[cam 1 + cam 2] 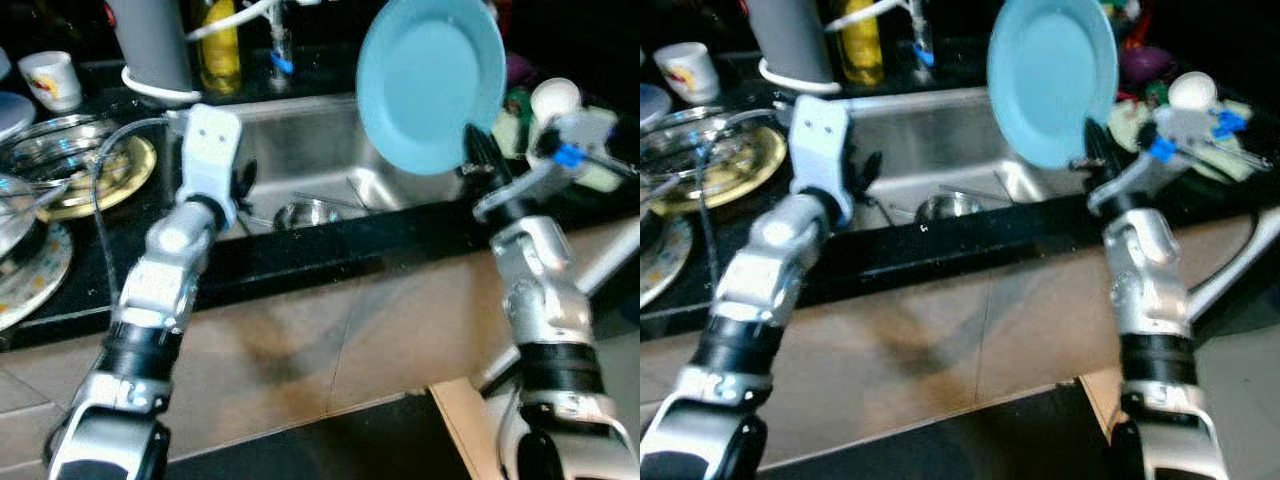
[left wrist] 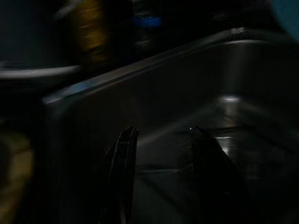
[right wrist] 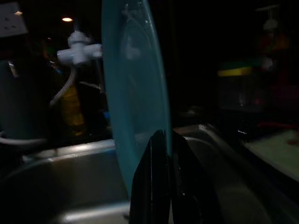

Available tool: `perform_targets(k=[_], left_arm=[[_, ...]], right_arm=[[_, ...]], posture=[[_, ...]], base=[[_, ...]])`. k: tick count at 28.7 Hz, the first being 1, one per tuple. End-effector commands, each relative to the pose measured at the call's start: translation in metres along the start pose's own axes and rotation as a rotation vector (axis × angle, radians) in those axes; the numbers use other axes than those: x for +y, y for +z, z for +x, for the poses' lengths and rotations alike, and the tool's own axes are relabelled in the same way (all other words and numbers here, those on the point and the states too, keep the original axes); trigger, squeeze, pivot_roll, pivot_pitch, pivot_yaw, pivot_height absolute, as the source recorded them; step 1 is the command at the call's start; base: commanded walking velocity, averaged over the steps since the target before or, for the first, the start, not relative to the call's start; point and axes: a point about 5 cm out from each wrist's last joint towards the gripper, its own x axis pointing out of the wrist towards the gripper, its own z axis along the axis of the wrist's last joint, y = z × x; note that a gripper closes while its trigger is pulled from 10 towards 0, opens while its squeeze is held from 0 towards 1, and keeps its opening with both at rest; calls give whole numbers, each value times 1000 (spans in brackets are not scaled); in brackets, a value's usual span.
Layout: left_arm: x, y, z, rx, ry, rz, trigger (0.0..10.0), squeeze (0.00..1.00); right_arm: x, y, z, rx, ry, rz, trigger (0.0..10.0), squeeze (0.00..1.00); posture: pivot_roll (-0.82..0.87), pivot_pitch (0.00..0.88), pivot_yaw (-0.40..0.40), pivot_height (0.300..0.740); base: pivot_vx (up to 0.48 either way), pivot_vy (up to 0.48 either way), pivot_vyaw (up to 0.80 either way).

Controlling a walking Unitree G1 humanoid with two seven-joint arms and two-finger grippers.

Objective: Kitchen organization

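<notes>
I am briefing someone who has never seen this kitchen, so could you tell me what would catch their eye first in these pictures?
First, the light blue plate, held up on edge above the steel sink by the right gripper, which is shut on its lower rim. Next, the left gripper, open, hovering above the sink at its left side. Then the gold-rimmed dish among the crowded dishes on the dark counter to the left.
</notes>
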Motion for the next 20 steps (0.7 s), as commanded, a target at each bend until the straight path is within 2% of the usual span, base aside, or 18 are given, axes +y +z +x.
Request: perform_targets(k=[1, 14, 20], left_arm=[[7, -4, -2, 17, 16, 2, 10000, 0], [0, -4, -2, 26, -20, 15, 10000, 0], [-9, -8, -3, 38, -68, 32, 10000, 0]], right_arm=[[9, -3, 1, 2, 32, 5, 10000, 0], [6, -2, -1, 0, 20, -1, 10000, 0], [4, -2, -2, 2, 10, -9, 10000, 0]], posture=[[-59, 180, -12, 740], [-58, 177, -11, 740], [-60, 167, -8, 740]], base=[[352, 0, 0], [318, 0, 0], [0, 0, 0]])
